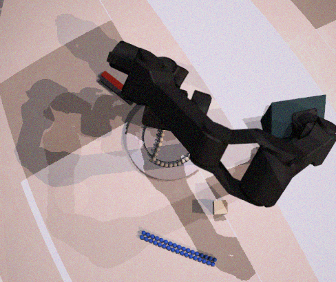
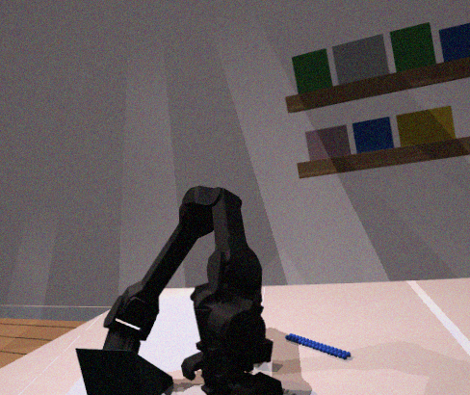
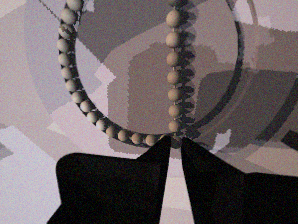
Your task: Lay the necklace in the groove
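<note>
The round bead board [image 1: 126, 148] [image 3: 125, 60] lies on the table, half under my arm. The pearl bead necklace [image 1: 167, 165] [image 3: 173, 59] lies partly on it. In the wrist view one stretch curves along the left side of the groove, and another runs straight across the middle of the board to my fingertips. My gripper [image 3: 175, 141] is low over the board's near edge and is shut on the end of that straight stretch. In the top view the arm hides the fingers. In the exterior view the arm hides the board and the necklace.
A blue bead strand [image 1: 177, 248] [image 2: 318, 346] lies in front of the board. A small beige cube [image 1: 220, 207] sits near the arm's base. A red block [image 1: 111, 80] lies beyond the board. A dark teal box [image 1: 290, 113] stands by the base.
</note>
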